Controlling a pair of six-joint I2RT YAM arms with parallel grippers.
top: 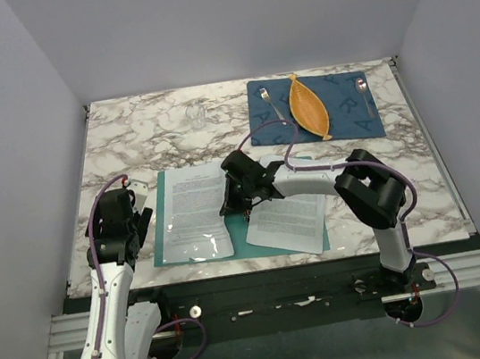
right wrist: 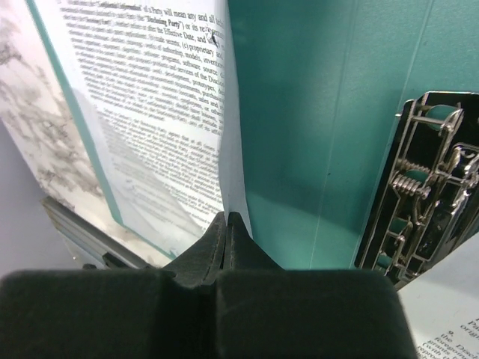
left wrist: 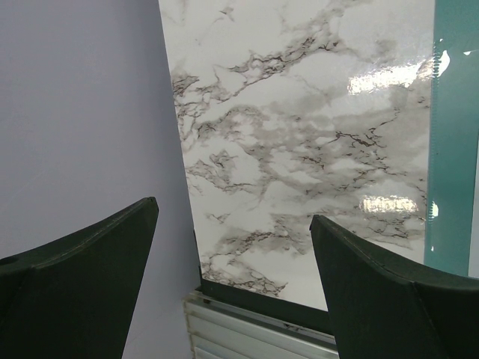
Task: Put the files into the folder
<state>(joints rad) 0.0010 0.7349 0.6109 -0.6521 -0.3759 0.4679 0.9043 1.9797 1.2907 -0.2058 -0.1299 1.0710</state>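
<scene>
The teal folder (top: 247, 237) lies open on the marble table. One printed sheet of the files (top: 190, 209) lies on its left half. A second sheet (top: 290, 222) lies skewed on its right half. My right gripper (top: 230, 206) is over the folder's middle, shut on the lifted right edge of the left sheet (right wrist: 150, 112). In the right wrist view its jaws (right wrist: 227, 217) pinch that white edge, with the folder's teal inside (right wrist: 314, 134) and metal clip (right wrist: 430, 187) to the right. My left gripper (top: 142, 217) is open and empty over bare marble, left of the folder edge (left wrist: 453, 149).
A dark blue placemat (top: 345, 123) at the back right carries an orange leaf-shaped dish (top: 309, 108) and a fork and a spoon. A clear glass (top: 197, 114) stands at the back. The table's front-left corner and metal rail (left wrist: 254, 329) lie under my left gripper (left wrist: 233, 213).
</scene>
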